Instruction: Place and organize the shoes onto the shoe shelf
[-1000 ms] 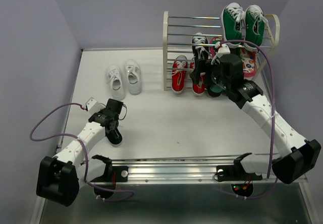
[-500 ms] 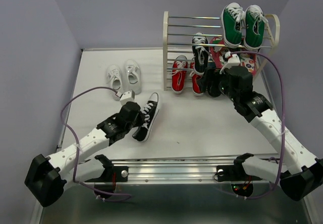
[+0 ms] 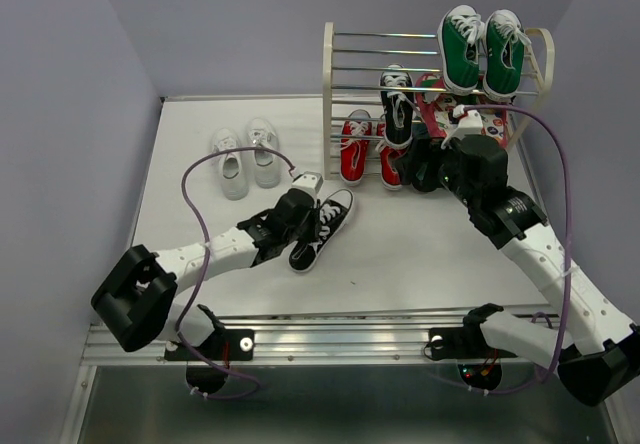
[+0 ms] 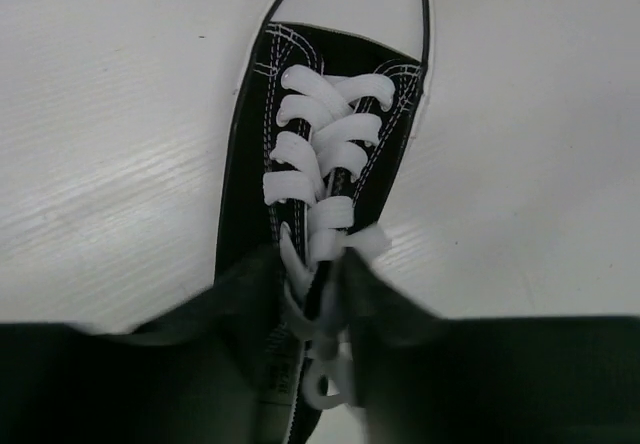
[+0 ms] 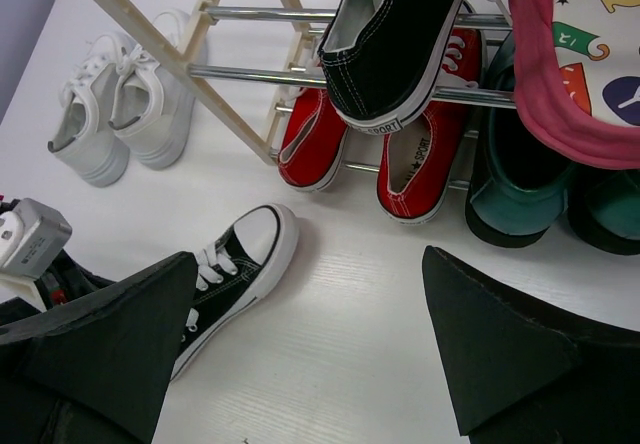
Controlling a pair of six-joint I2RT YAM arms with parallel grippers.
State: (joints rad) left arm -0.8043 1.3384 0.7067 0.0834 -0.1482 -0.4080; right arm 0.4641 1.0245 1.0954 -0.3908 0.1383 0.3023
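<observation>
Where the white counter (image 3: 400, 254) meets lavender walls (image 3: 230, 24), the shoe shelf (image 3: 327, 94) stands back right, holding the red pair (image 3: 356, 147) and one black sneaker (image 3: 396, 104). The white pair (image 3: 245, 154) sits left of it. Mid-counter, the left end effector (image 4: 315, 294) lets go of the other black sneaker (image 3: 322, 229); the right end effector (image 5: 310, 334) hangs spread wide before the shelf.

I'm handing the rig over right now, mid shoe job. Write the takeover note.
Left gripper: opening, letting go of a black sneaker on the table, short of the shoe shelf.
Right gripper: open, empty, in front of the shelf's lower tiers.
Done: red pair on the bottom tier; the other black sneaker on the tier above.
To do: shelve the released sneaker beside its mate, then the white pair standing on the table left of the shelf.
</observation>
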